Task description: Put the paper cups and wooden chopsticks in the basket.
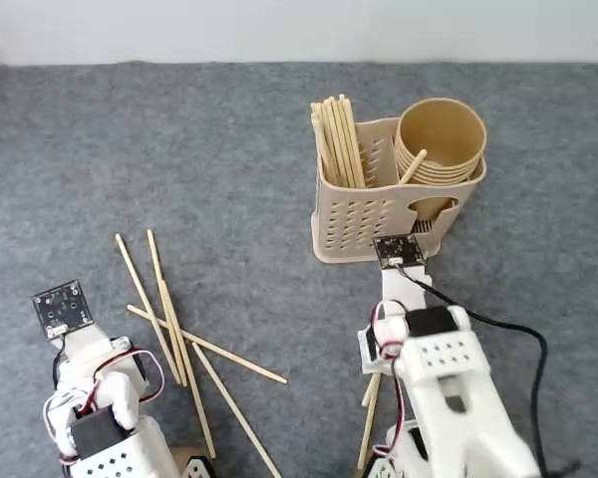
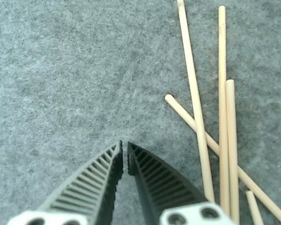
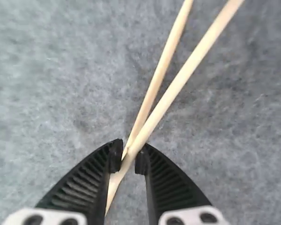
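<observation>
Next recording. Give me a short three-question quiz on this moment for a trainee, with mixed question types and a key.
1. True or false: the paper cups sit stacked inside the basket.
2. Multiple choice: what does the right gripper hold?
A. a paper cup
B. wooden chopsticks
C. nothing
3. Fill in: the left gripper, empty beside the loose chopsticks, is ____ (open or shut).

Key: 1 true; 2 B; 3 shut.
</observation>
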You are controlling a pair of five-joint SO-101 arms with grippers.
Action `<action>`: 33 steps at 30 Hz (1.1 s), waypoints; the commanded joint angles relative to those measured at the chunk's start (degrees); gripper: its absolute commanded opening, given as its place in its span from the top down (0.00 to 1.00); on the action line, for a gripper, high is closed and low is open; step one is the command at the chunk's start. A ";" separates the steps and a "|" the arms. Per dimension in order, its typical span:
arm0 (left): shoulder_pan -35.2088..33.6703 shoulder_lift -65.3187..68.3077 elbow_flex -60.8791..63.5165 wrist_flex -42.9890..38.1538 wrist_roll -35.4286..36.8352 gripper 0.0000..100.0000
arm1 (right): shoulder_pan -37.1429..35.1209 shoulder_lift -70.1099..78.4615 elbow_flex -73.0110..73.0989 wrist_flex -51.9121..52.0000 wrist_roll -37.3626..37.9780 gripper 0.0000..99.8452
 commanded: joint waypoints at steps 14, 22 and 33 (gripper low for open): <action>0.26 -0.79 -0.66 -0.18 0.00 0.98 | 21.76 -37.49 -1.23 8.13 10.99 0.99; 0.26 -0.79 -0.66 -0.18 0.00 0.98 | 26.86 -52.35 -1.23 7.96 12.48 0.99; 0.26 -0.79 -0.66 -0.18 0.00 0.98 | 26.95 -59.30 -8.53 7.34 11.87 0.99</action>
